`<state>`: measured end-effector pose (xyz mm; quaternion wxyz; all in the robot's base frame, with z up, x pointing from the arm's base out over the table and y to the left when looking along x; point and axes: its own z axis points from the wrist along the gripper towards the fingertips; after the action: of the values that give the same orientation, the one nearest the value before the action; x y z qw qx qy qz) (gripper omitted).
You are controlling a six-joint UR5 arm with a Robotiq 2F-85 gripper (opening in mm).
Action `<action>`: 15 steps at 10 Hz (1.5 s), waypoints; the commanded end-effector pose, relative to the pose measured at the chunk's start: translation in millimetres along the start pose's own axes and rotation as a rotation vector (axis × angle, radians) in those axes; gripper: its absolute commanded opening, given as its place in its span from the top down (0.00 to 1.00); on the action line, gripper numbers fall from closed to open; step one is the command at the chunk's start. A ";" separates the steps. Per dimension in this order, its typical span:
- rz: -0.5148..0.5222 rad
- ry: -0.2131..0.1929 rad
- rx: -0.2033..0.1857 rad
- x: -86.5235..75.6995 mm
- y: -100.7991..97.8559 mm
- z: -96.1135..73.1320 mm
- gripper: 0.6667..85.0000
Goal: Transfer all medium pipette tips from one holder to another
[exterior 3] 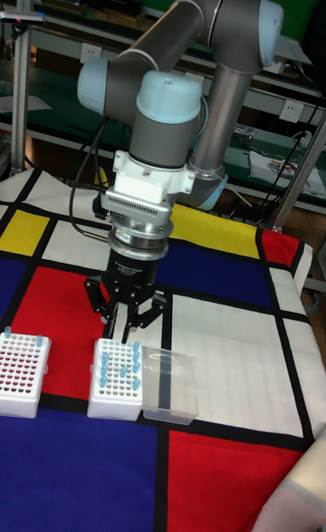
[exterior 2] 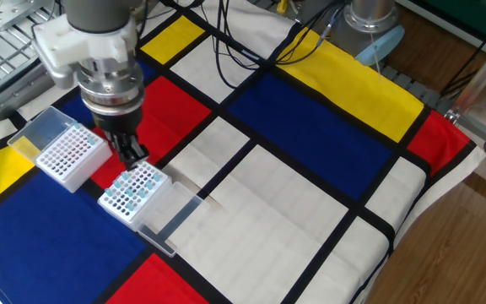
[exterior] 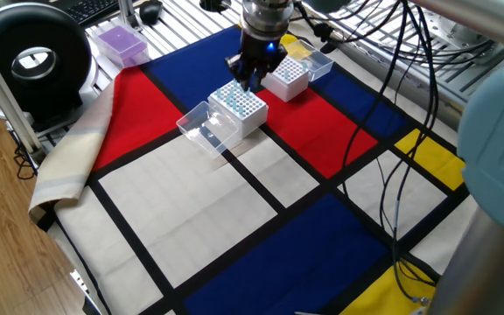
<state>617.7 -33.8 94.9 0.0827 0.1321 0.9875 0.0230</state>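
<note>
Pale blue tips (exterior 2: 132, 191) stand in the rack (exterior 2: 131, 194) nearer the middle of your desk (exterior 2: 310, 194), filling only part of its grid; its clear hinged lid (exterior 2: 165, 218) lies open flat beside it. Your gripper (exterior 2: 132, 153) hangs straight down over that rack's far edge, with the fingers (exterior 3: 110, 313) just above the tips in the tall view. You can see the dark fingers partly open there, neither pinching a tip nor meeting each other. A second white rack (exterior 2: 66, 155) sits just beside the first, toward the edge of the desk, its own clear lid (exterior 2: 44, 127) open behind it; in the tall view you see two tips (exterior 3: 5, 331) standing at its far left and far right corners, and the rest of its holes look dark. Both racks rest on a cloth (exterior: 191, 201) of red, blue, yellow and white blocks with black lines. Off the cloth, you have a purple box (exterior: 119, 43) and a round black device (exterior: 33, 59) at the far corner.
</note>
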 end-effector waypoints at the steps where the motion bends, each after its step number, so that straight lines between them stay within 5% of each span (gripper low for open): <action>1: 0.029 0.008 -0.009 14.9 7.1 4.3 0.63; 9: 0.043 -0.006 -0.014 19.2 11.5 7.8 0.58; 12: 0.002 0.019 0.072 13.2 -19.7 6.6 0.79; 15: -0.082 0.058 0.024 22.9 -8.0 6.8 0.83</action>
<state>598.9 -40.0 83.3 0.0655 0.1172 0.9909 -0.0010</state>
